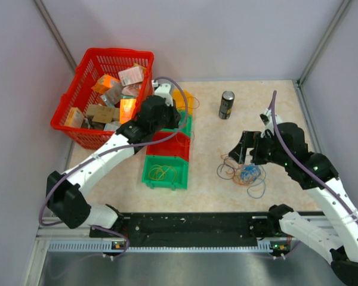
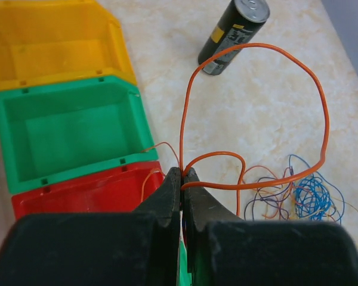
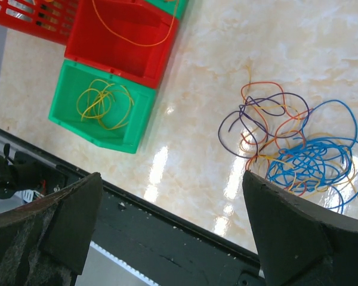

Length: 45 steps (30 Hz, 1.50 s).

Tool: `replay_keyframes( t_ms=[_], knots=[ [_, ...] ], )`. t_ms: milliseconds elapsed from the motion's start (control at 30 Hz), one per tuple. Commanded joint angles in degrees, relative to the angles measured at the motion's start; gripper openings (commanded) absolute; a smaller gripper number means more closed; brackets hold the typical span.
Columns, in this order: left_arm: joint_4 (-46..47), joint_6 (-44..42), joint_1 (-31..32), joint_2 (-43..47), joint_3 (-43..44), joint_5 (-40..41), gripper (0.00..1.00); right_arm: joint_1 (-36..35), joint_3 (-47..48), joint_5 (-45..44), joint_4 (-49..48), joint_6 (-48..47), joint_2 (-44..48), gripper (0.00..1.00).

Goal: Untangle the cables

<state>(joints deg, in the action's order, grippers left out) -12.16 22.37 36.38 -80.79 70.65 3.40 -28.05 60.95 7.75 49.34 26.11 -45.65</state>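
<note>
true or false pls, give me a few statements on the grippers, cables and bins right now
1. The left gripper is shut on an orange cable. True.
2. The right gripper is clamped on a blue cable. False: its jaws are wide open and hold nothing; the tangle of cables lies free of it.
3. The green bin nearest the arm bases is empty. False: a yellow cable lies in it.
4. The can stands upright. True.
</note>
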Motion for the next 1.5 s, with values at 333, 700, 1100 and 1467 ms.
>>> replay_keyframes(
  t_ms=[333,700,1100,1467],
  knots=[
    [-12.87,5.05,-1.4,1.08,-0.08,23.92,0.0,0.1,-1.53,-2.74,-0.74,-1.06,-1.81,0.99],
    [-6.65,1.64,-1.31,9.5,-8.69,16.95,0.0,0.11,-2.77,-1.77,-2.23,-0.53,-3.31,0.99],
    [4.27,-6.2,-1.31,12.42,0.79,-6.93,0.0,0.1,-3.91,-1.25,-2.58,-0.53,-2.96,0.99],
    [-4.35,-3.65,-1.31,13.73,3.35,-0.59,0.0,0.1,-4.35,-1.16,-2.58,-0.62,-2.43,0.99]
  ],
)
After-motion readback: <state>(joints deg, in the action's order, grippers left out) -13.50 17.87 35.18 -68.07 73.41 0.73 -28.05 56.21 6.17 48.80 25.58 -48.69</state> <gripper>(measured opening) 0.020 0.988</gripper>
